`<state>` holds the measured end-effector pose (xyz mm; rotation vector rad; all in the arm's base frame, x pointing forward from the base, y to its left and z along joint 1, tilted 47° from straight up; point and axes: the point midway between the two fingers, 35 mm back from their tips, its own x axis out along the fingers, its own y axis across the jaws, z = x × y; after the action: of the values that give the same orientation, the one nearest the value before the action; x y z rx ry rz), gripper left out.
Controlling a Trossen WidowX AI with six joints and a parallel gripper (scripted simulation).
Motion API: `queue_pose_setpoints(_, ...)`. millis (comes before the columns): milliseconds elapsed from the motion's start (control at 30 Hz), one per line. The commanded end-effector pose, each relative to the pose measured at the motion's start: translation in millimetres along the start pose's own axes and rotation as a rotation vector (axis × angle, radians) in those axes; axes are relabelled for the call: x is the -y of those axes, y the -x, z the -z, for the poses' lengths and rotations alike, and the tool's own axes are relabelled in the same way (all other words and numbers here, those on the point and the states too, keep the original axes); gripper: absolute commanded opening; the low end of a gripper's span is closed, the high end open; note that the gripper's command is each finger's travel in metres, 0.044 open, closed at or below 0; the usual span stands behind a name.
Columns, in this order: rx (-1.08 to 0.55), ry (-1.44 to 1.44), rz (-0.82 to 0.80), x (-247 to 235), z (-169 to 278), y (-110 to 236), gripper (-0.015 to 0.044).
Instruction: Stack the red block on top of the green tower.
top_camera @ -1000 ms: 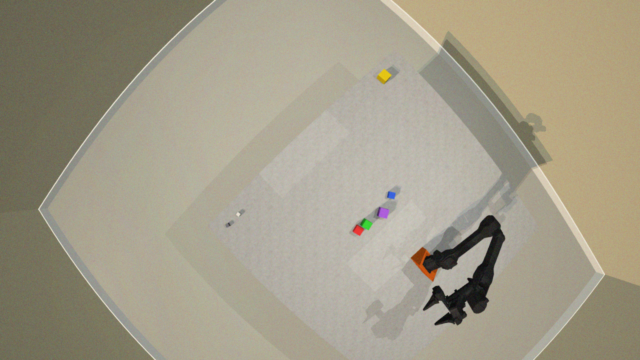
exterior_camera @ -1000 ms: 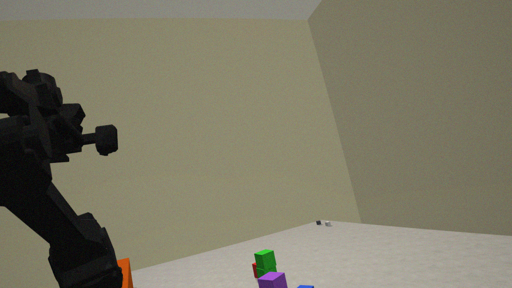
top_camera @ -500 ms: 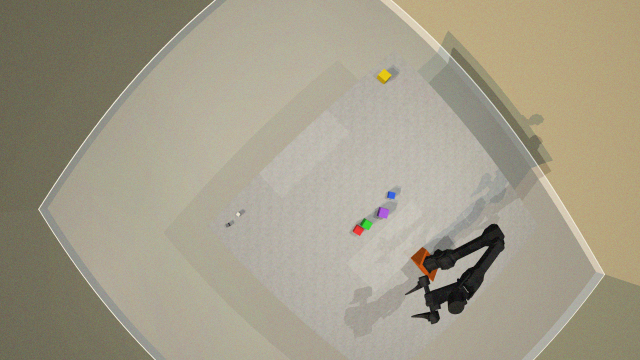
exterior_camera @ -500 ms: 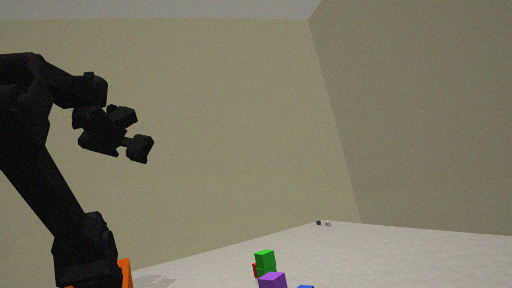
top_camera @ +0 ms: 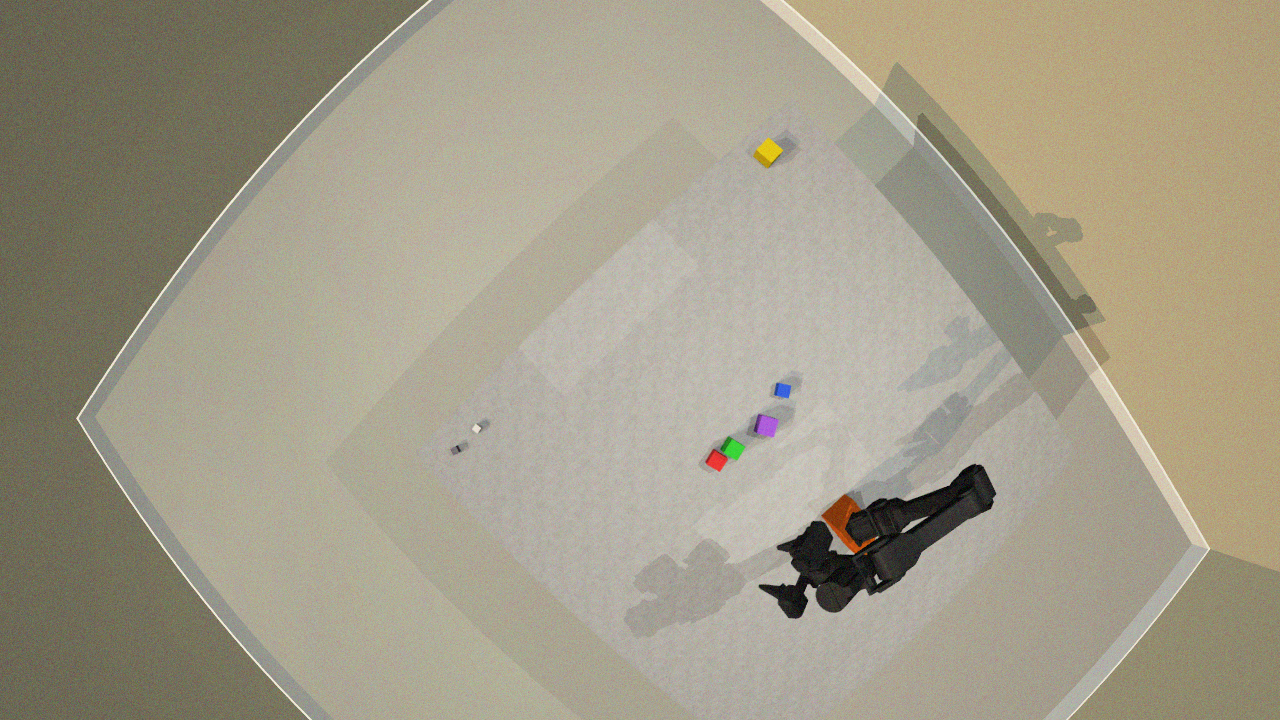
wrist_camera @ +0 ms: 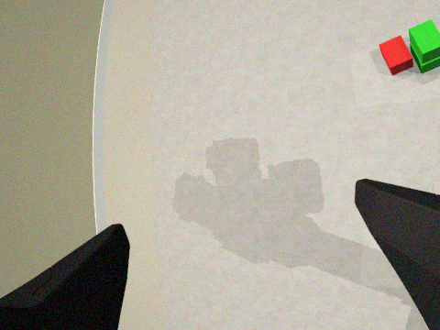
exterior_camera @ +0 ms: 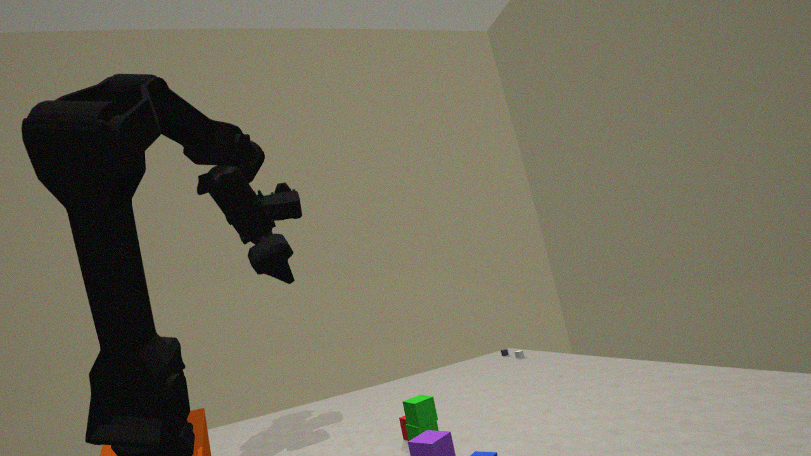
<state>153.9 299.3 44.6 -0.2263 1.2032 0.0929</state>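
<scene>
The gripper [exterior_camera: 272, 261] has its jaws wide apart, and nothing is held between them. It touches nothing. In the wrist view the two dark fingers sit at the bottom corners, with the arm's shadow [wrist_camera: 257, 202] on the table [wrist_camera: 245, 37] between them.

The red block [top_camera: 716, 460] lies flat on the table. It sits just beside the green tower [top_camera: 733, 447], at about 8 o'clock from it in the top view. The tower is two green blocks, one on the other, and it stands straight. In the wrist view both are far off at about 2 o'clock.

A purple block [top_camera: 765, 424] is near the tower at about 2 o'clock, and a blue block [top_camera: 782, 389] is a bit past that. A yellow block [top_camera: 768, 151] is far away at 12 o'clock. Two tiny cubes [top_camera: 467, 437] lie far off at 9 o'clock. No block lies between the gripper and the red block.

The arm [exterior_camera: 108, 272] stands tall from its orange base [exterior_camera: 198, 430], bends over at the top, and tips the gripper down, high above the table.
</scene>
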Motion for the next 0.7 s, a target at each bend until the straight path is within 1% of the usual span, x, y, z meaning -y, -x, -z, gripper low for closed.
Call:
queue_pose_setpoints(0,-0.01,-0.162,0.105,15,-19,-23,0.044)
queue_pose_setpoints(400,0.0,-0.68,0.429,77,-69,-96,0.044)
queue_pose_setpoints(667,0.039,-0.965,0.63,125,-91,-142,0.044)
